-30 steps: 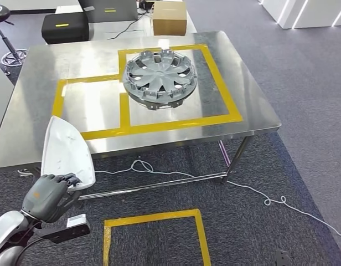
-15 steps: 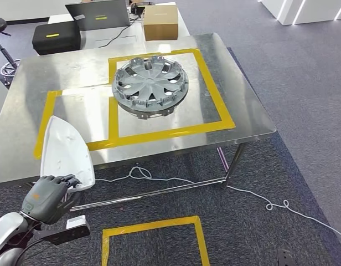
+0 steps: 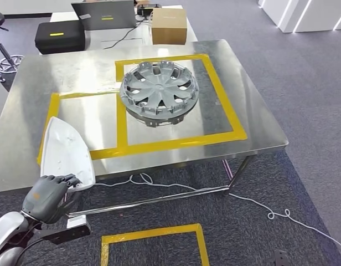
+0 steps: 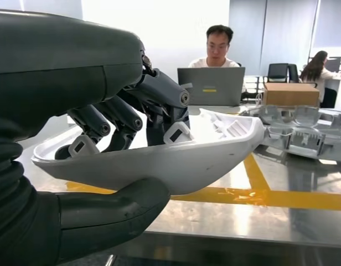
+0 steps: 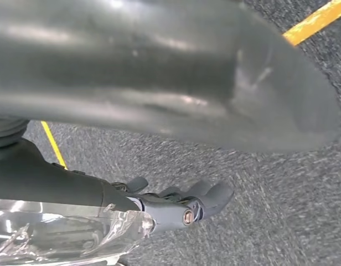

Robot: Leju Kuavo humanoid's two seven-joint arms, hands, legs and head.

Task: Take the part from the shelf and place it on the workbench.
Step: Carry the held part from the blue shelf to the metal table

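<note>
Left robot hand grasps a white shell-shaped part before the steel surface; its wrist view reveals fingers inside the part. Right robot hand: grip unclear.

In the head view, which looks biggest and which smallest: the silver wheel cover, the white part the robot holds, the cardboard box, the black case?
1. wheel cover
2. white part, though it is nearest the camera
3. black case
4. cardboard box; these last two look close, and both stand farthest away.

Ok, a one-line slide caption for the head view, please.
Left hand holds a white part at the near edge of the steel workbench, where a silver wheel cover lies inside yellow tape.
</note>
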